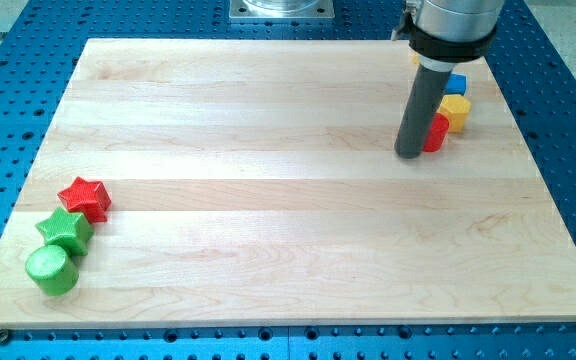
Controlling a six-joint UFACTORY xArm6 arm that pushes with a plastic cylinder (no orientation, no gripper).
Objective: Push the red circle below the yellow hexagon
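The red circle (436, 132) lies near the view's upper right, half hidden behind my rod. The yellow hexagon (455, 110) sits just up and right of it, touching or nearly so. A blue block (455, 84) lies above the yellow one, its shape unclear. My tip (409, 154) rests on the board at the red circle's left side, against it.
A red star (86, 198), a green star (65, 229) and a green circle (51, 269) cluster at the view's lower left on the wooden board (268, 200). A sliver of yellow or orange block (413, 57) shows behind the arm's collar.
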